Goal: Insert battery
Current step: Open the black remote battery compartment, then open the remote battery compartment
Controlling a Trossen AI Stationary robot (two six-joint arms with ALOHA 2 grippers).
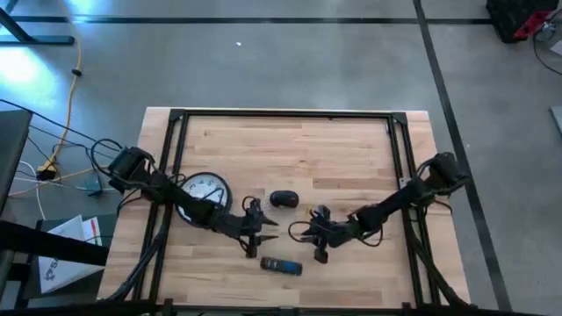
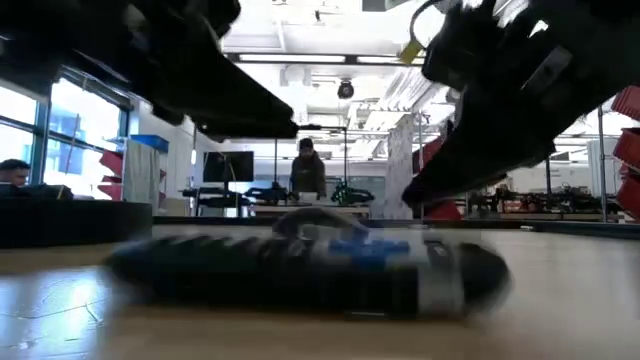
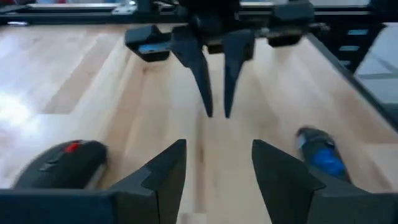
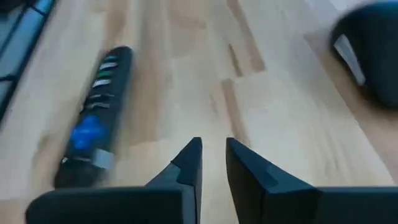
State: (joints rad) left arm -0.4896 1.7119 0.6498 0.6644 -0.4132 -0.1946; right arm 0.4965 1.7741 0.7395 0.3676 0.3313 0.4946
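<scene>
- Wooden surface carries both arms, facing each other near its front middle.
- Left claw: fingers spread wide, holding nothing, bare wood between them.
- Right claw: fingers nearly closed, a thin gap showing, nothing gripped.
- One remote control, dark with blue buttons, lies flat near the front edge, just in front of both claws, untouched.
- One dark computer mouse sits just behind the claws.
- One round clock lies partly under the left arm.
- Battery: cannot be made out.
</scene>
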